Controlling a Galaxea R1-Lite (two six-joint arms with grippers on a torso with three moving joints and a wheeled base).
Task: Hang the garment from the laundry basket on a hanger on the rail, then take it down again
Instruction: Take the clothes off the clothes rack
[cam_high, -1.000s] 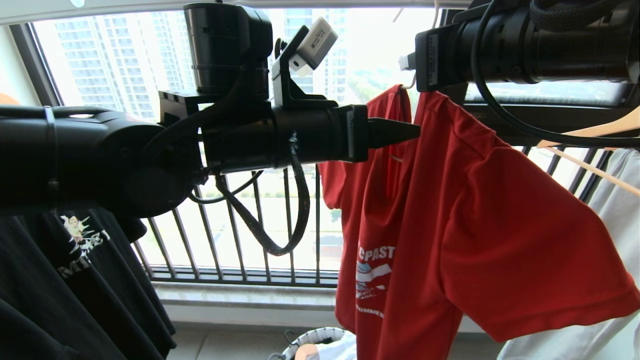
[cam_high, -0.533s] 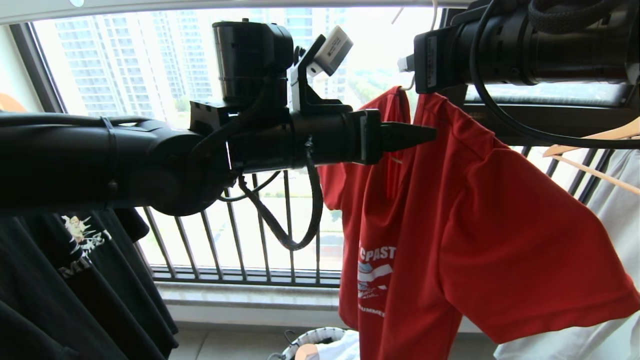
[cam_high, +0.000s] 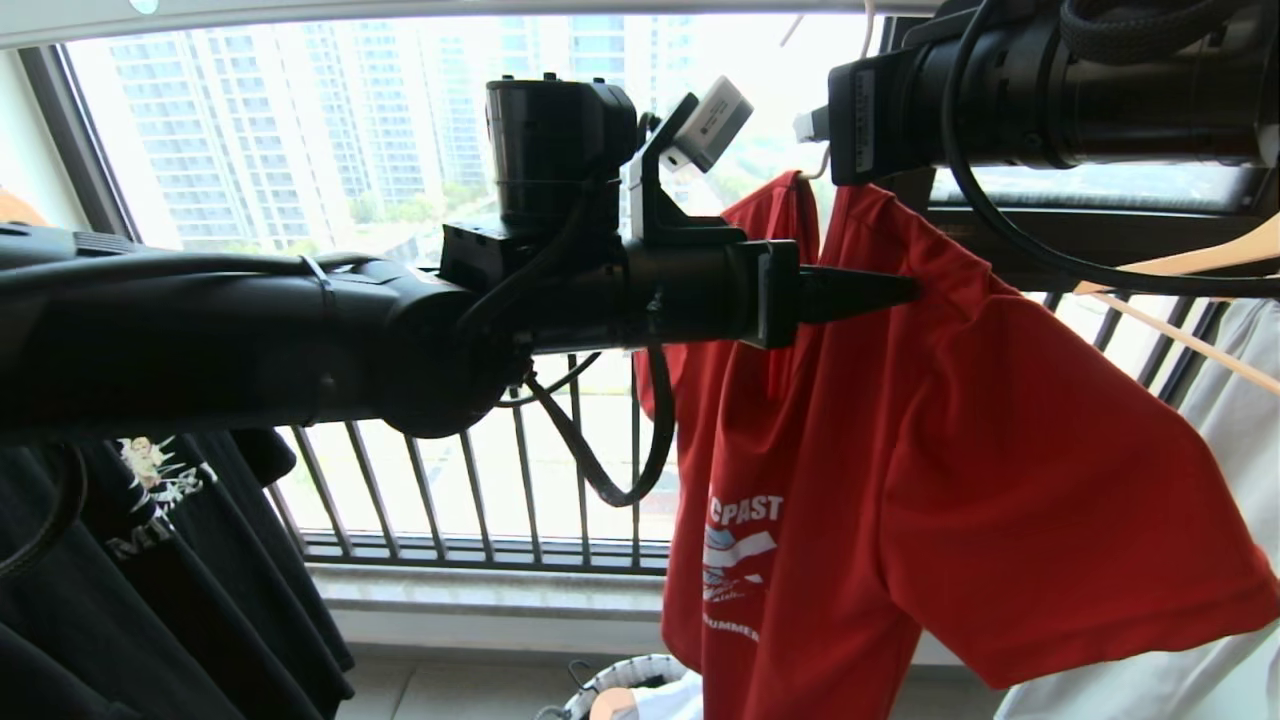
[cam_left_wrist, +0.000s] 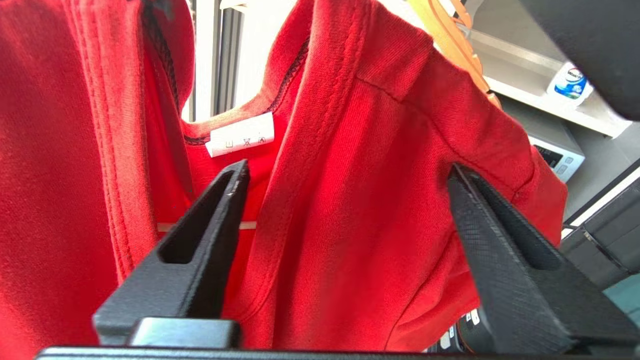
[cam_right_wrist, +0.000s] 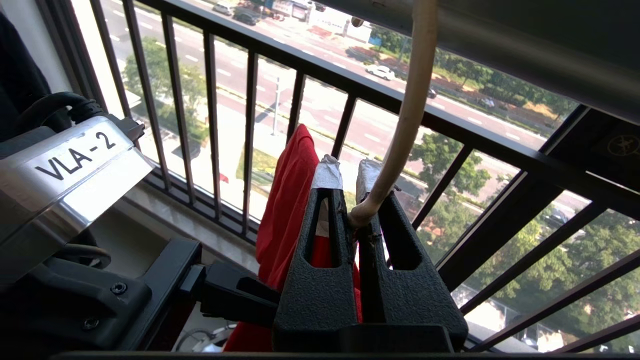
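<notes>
Left tool (cam_left_wrist: 345, 185) reaches level, fingers spread around the garment's (cam_high: 950, 420) shoulder; right tool (cam_right_wrist: 350, 170) clamps the hanger (cam_right_wrist: 405, 115).

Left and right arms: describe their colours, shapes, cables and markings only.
Both arms are black, round-bodied tubes with braided black cables looping alongside. The left gripper has two tapered, textured black fingers with slots. The right gripper has the same fingers, with grey tape at the tips. A small white camera box sits on the left wrist.
</notes>
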